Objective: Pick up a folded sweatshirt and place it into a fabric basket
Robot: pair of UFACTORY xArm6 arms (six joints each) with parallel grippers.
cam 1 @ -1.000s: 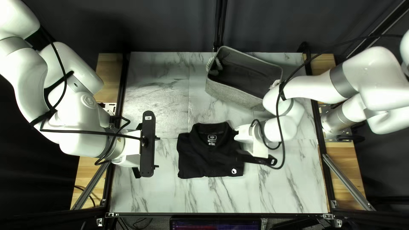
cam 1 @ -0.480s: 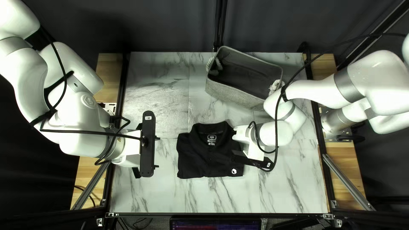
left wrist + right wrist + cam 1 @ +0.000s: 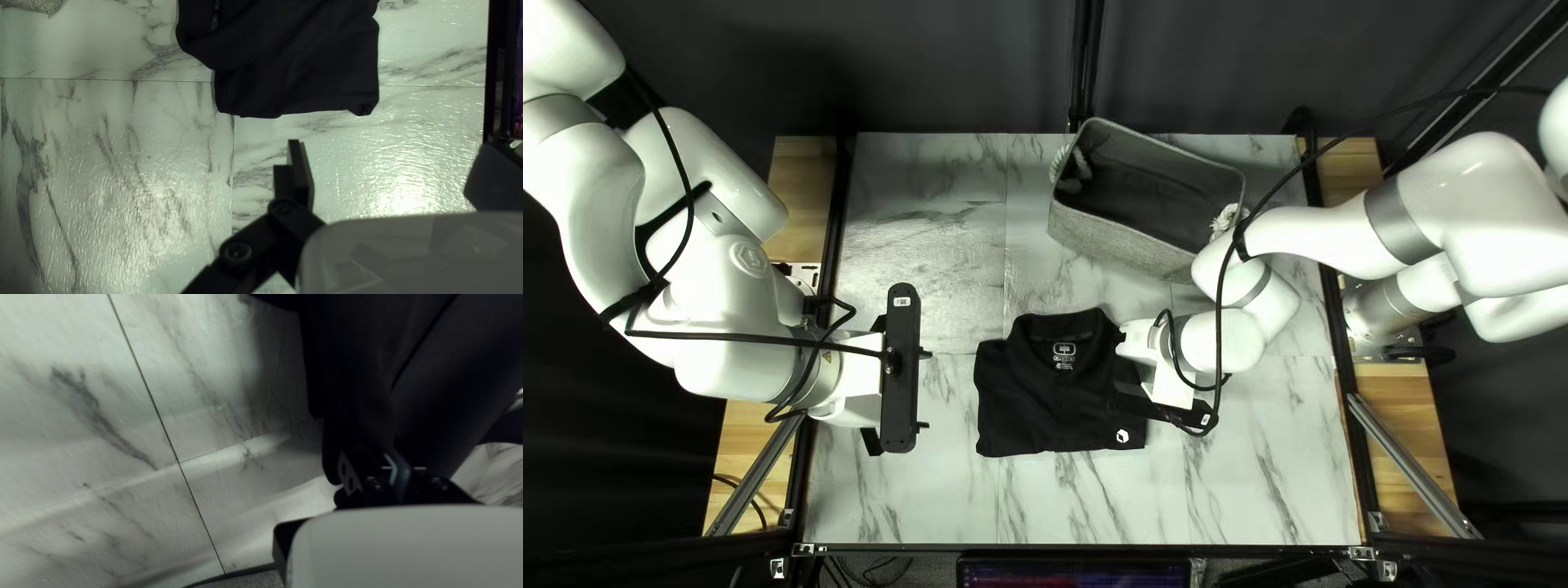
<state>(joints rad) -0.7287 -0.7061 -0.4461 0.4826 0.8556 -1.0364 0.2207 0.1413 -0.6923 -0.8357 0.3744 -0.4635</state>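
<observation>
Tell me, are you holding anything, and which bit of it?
The black sweatshirt, it seems: my right gripper pinches bunched cloth at its side edge, nearest my right arm's base. My left gripper holds nothing.

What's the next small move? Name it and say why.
Probably a slight lift with the right gripper, to test its hold: the shirt bunches up at it, yet mostly lies flat on the table, outside the basket.
</observation>
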